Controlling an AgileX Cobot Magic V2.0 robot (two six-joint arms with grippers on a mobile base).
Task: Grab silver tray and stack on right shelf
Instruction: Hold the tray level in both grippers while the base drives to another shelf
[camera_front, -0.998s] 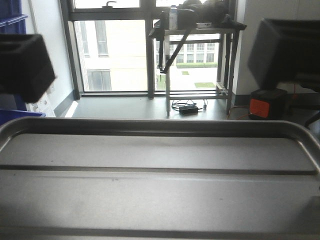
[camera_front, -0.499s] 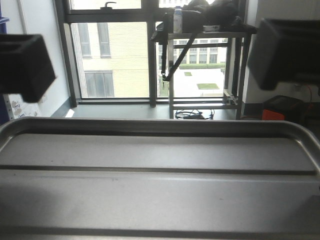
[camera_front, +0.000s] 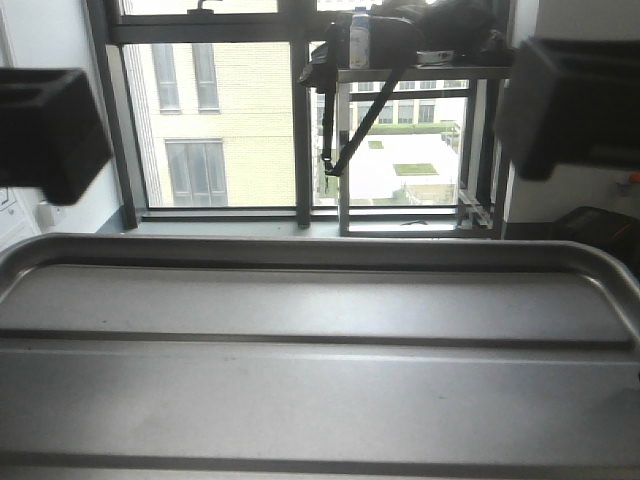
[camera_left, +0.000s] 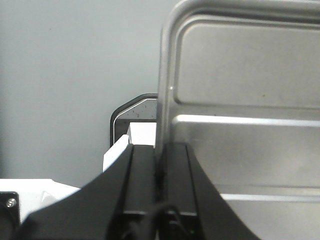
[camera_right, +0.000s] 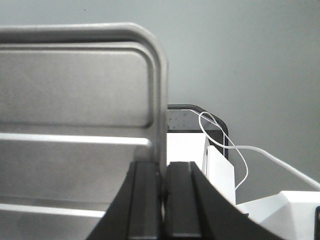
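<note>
The silver tray (camera_front: 320, 300) fills the lower half of the front view, held level, with its long ridges running across its floor. My left gripper (camera_left: 160, 147) is shut on the tray's left rim (camera_left: 167, 75). My right gripper (camera_right: 164, 165) is shut on the right rim (camera_right: 159, 85). In the front view two blurred black blocks, the left arm (camera_front: 45, 125) and the right arm (camera_front: 575, 105), hang above the tray's two ends. The right shelf is out of view.
Straight ahead is a wall of tall windows (camera_front: 215, 120) with dark frames. A metal table (camera_front: 420, 75) with a dark bag and a bottle on top stands before them at the right. White robot parts (camera_right: 220, 170) and grey floor lie under the tray.
The windows and table have grown larger in the front view. The blue bins at left and the orange box at right have slid out of view. The tray and both grips look unchanged.
</note>
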